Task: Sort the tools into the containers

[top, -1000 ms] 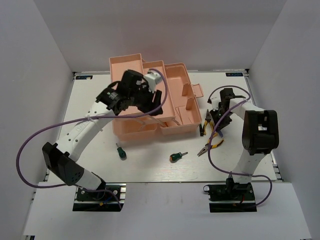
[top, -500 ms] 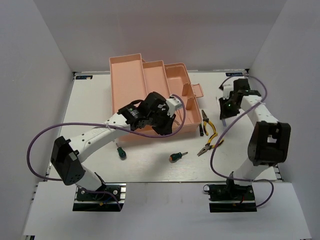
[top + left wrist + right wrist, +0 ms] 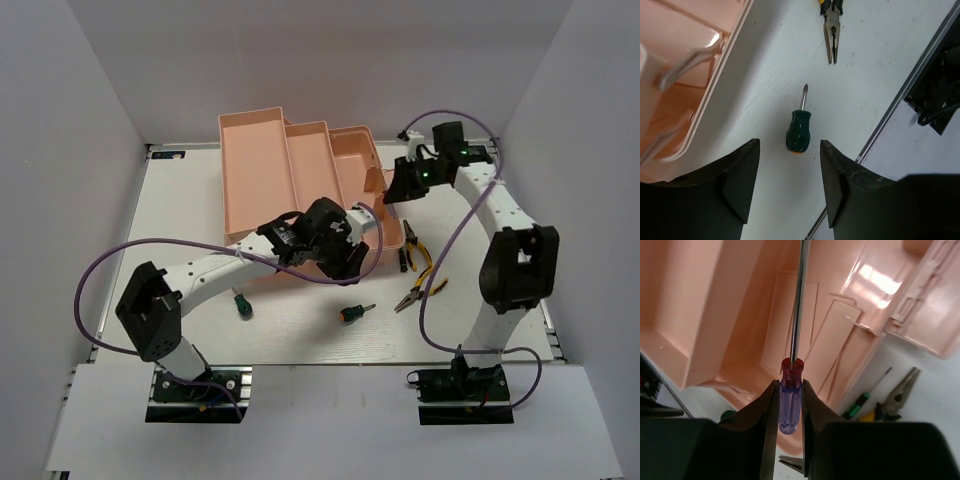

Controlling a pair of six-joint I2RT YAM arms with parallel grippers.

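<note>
Two setups: bracketing stubby screwdriver (image 3: 798,131) with left fingers (image 3: 740,175) apart for pickup; clamping purple screwdriver (image 3: 791,400) in right fingers (image 3: 765,420) over toolbox (image 3: 715,305) for drop.

A white table (image 3: 300,335) with a faintly textured top stands inside a plain booth, shut in by a pale grey left wall (image 3: 70,150), back wall (image 3: 320,60) and right wall (image 3: 590,150). A metal rail (image 3: 549,325) runs along the table's right edge, a small blue label (image 3: 170,155) sits at each far corner, and a white board (image 3: 330,420) lies across the near side. The light is even and soft, and shadows on the table are faint.
</note>
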